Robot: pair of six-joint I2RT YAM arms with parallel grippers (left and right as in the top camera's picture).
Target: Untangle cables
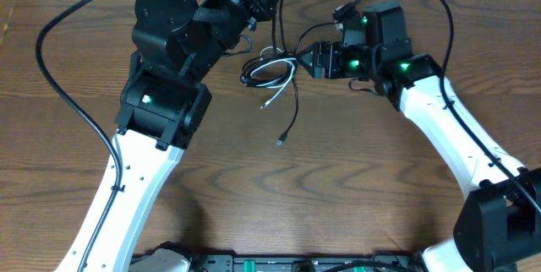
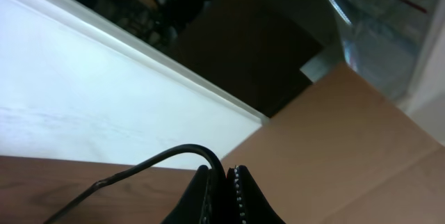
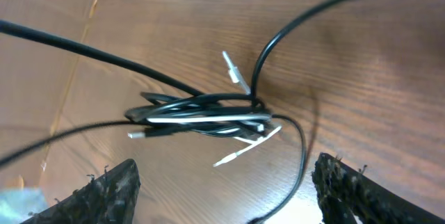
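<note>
Right tool (image 3: 226, 182) spread wide beside cables (image 3: 201, 116)

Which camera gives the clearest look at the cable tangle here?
The right wrist view: the cable tangle fills the frame, black and white strands wound together ahead of the open right claw. Overhead shows it small, between both arms. The left wrist view shows only one black cable leaving the shut left claw.
</note>
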